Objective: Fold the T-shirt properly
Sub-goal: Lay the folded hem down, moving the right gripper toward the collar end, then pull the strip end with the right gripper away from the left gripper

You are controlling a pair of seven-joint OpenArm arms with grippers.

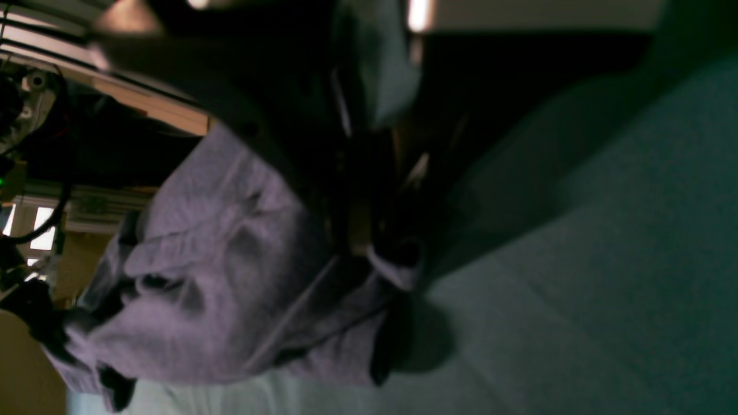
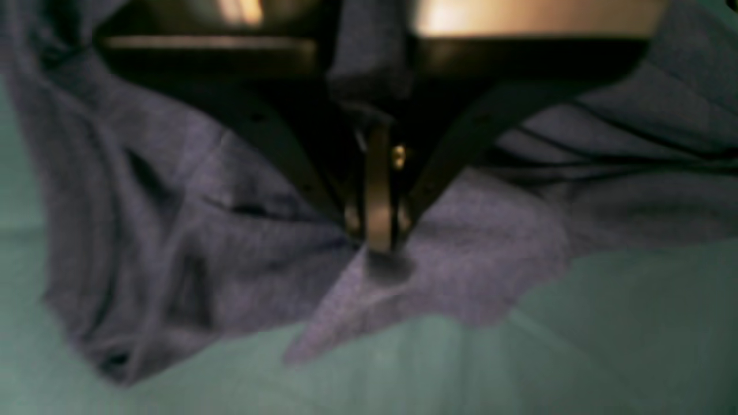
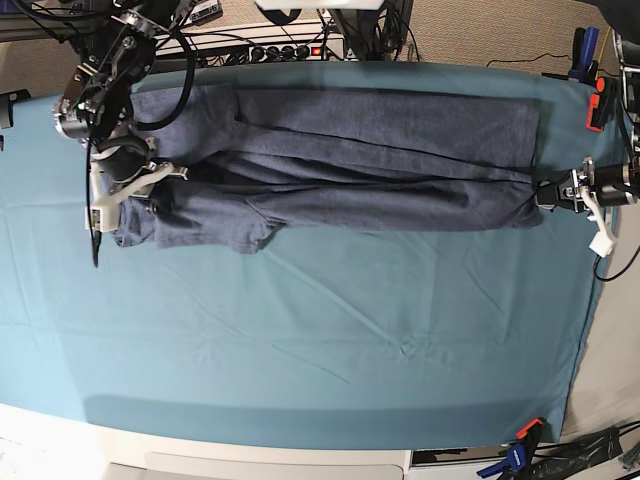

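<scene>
Handling the T-shirt [image 3: 340, 165] means handling something soft, light and floppy: it has no stiffness of its own, so whatever you do not support will sag and drag along the teal table cloth [image 3: 320, 340]. It lies as a long, narrow band across the far half of the table, stretched between your two arms, with loose folds and creases bunched at the end on the base view's left. Your right gripper [image 2: 377, 245] is closed with a pinch of fabric between its jaws near the lower edge of that bunched end; the wrist view shows cloth puckering toward the fingertips. Your left gripper [image 3: 555, 192] sits at the opposite end, on the base view's right, and is shut on the T-shirt there too, its wrist view showing a gathered corner of cloth at the jaw tips. Judging by the knit, the cloth should grip well and is unlikely to slip, but a thin pinch may catch only the top layer, so expect the layers beneath to lag or fall away. You would do best to hold at the hemmed or seamed edges, where the fabric is thicker. Keep light tension between both ends so the band stays flat; too much pull could stretch it askew or shift the cloth under it.
</scene>
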